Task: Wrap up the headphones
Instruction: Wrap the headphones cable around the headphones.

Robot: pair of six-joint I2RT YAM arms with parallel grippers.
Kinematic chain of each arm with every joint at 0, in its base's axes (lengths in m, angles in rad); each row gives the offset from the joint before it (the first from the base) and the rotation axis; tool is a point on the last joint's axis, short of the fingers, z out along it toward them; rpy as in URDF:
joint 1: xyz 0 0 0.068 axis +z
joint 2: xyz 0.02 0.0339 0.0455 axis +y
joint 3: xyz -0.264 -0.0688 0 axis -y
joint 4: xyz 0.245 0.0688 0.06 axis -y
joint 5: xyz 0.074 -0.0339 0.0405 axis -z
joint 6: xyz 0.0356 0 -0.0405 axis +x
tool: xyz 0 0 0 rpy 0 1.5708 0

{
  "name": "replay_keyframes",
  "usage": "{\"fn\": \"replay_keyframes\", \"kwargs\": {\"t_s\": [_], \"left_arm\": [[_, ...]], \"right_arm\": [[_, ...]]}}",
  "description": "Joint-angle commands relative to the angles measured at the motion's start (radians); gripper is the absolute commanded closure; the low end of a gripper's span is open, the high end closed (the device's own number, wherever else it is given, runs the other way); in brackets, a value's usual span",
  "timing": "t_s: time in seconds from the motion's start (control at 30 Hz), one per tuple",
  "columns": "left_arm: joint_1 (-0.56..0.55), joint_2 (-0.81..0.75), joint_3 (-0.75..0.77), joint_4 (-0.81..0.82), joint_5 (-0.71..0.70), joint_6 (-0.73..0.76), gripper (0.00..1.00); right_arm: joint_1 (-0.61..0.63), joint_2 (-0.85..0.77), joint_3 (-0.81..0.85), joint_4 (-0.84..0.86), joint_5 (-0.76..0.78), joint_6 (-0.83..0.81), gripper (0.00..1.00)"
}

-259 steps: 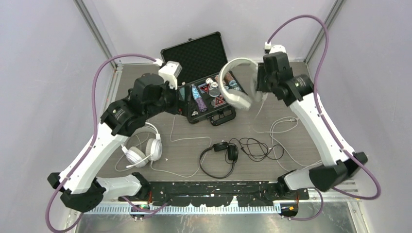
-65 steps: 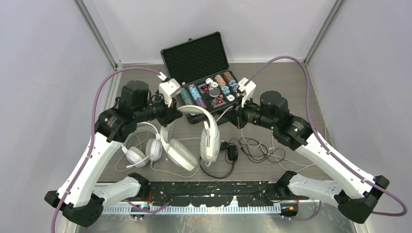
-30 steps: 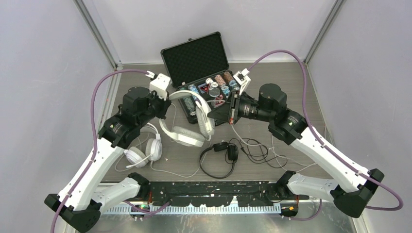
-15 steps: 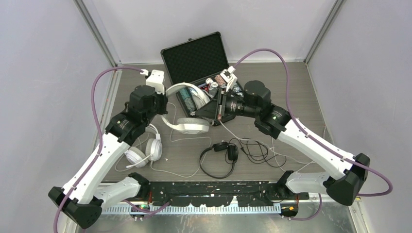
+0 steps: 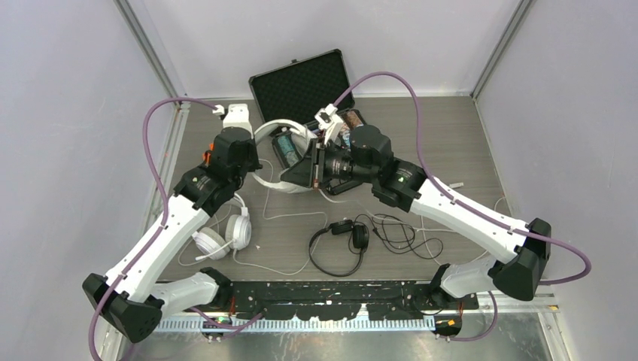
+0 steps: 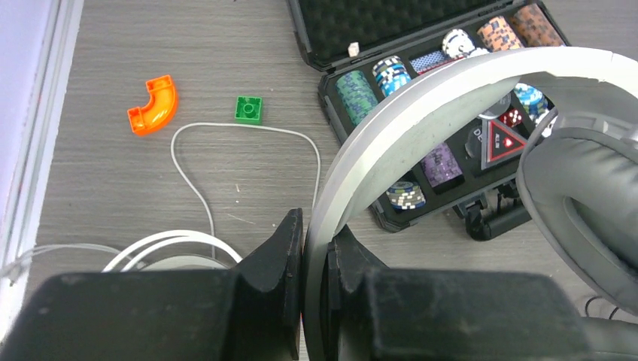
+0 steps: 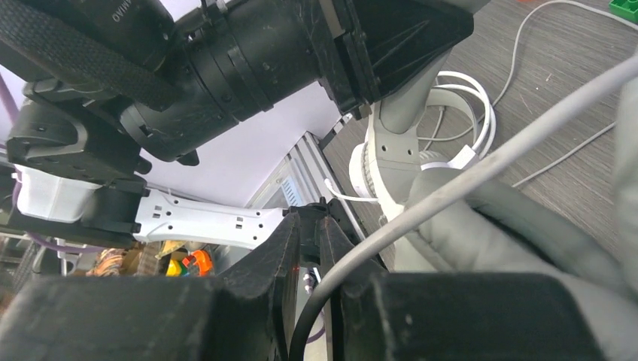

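Left tool (image 6: 316, 226) clamped tight on the headband of the bulky white-grey headphones (image 6: 421, 113), holding them clear of the desk (image 5: 451, 135) at 10 o'clock of centre, just before the case (image 5: 301, 83); judged an anchor grip. Right tool (image 7: 310, 218), jaws a narrow slit, has the cord (image 7: 481, 169) loose between them, likely to lead it round for winding. Count: headsets 3. One held; white round-cup pair (image 5: 222, 233) at 8 o'clock and black pair (image 5: 342, 244) at 6 o'clock lie unwrapped.
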Motion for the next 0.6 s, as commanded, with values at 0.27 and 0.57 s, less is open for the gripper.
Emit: {"fn": "replay_keyframes", "kwargs": {"t_s": [0.27, 0.57], "left_arm": [[0.001, 0.038, 0.123, 0.042, -0.072, -0.352, 1.0], [0.001, 0.044, 0.122, 0.07, -0.081, -0.489, 1.0]], "right_arm": [[0.087, -0.016, -0.006, 0.014, 0.241, -0.204, 0.78], [0.158, -0.045, -0.069, 0.083, 0.356, -0.318, 0.79]]}}
